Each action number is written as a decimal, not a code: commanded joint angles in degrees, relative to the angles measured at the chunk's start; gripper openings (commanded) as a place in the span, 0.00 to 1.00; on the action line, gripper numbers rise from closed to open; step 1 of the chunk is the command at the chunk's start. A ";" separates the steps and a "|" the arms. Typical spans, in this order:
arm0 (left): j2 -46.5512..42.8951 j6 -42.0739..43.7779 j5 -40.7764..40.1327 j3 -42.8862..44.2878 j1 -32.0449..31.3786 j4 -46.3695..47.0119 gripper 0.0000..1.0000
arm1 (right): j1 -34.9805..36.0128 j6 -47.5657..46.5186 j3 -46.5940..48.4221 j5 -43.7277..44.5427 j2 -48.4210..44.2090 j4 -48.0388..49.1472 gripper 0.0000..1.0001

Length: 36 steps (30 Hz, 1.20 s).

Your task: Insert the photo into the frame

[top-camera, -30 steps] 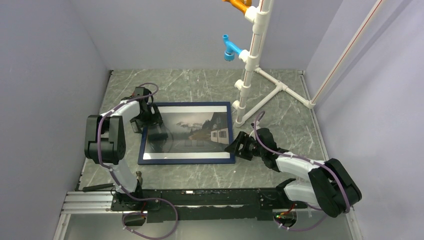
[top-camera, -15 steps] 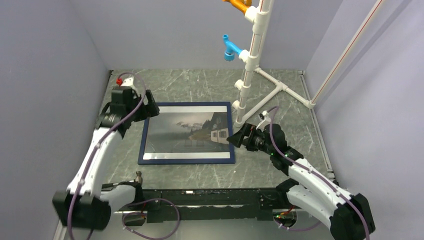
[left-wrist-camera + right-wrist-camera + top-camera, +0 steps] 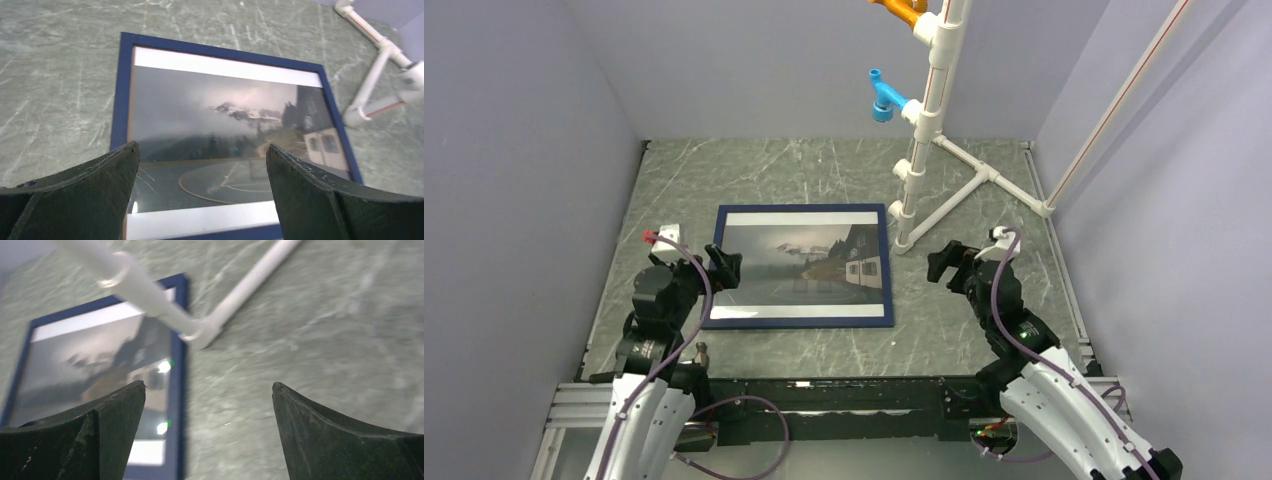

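Observation:
The frame lies flat on the marble table, navy face up. The photo, a grey mountain landscape with white bands at top and bottom, lies inside it. Both show in the left wrist view, the frame around the photo, and blurred in the right wrist view, frame and photo. My left gripper is open and empty, raised by the frame's left rail. My right gripper is open and empty, raised to the right of the frame, apart from it.
A white PVC pipe stand with blue and orange fittings rises just behind the frame's right corner; its feet spread across the back right. Grey walls close in on three sides. A black rail runs along the near edge.
Both arms have lifted away from the frame. The left gripper left the frame's far left corner, the right left its right rail. The framed photo stayed put.

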 commanded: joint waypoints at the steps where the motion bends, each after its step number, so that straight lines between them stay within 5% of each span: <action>1: -3.75 4.24 -7.81 -9.22 -0.07 15.08 0.99 | -0.82 -7.51 -4.26 18.78 -1.75 3.06 0.99; 6: -3.29 9.53 -17.27 -19.09 -0.11 23.22 0.99 | -2.05 -18.31 -8.30 25.24 3.00 16.62 0.98; 9: -1.03 12.27 -20.29 -20.95 -0.11 28.83 0.99 | -6.21 -20.24 -12.84 20.31 7.02 26.43 0.98; 16: 16.83 20.30 -22.42 -31.72 -0.02 67.57 0.99 | -18.38 -21.19 -21.60 7.92 18.68 53.85 0.99; 18: 23.31 23.73 -20.23 -30.20 0.03 71.03 0.99 | -20.29 -21.25 -21.64 6.19 23.36 60.85 0.99; 22: 35.56 26.80 -18.61 -26.50 0.32 82.25 0.99 | -22.66 -21.67 -17.75 4.42 33.99 67.79 0.99; 25: 40.95 29.77 -15.34 -23.09 0.47 81.19 0.99 | -25.06 -19.79 -11.10 4.88 40.32 60.60 0.99; 29: 55.43 30.93 -19.53 -26.80 0.77 105.98 0.99 | -26.42 -22.27 -9.89 2.32 41.95 61.30 0.98; 32: 51.01 28.01 -22.34 -26.25 0.31 96.29 0.99 | -26.76 -24.44 -12.07 2.68 42.23 66.58 0.98; 35: 53.56 27.82 -26.04 -19.44 0.55 88.10 0.99 | -27.65 -26.05 -16.25 3.39 53.57 88.61 0.99; 36: 52.53 26.06 -25.36 -18.64 1.41 84.57 0.99 | -27.36 -25.19 -14.22 2.10 50.82 81.44 0.99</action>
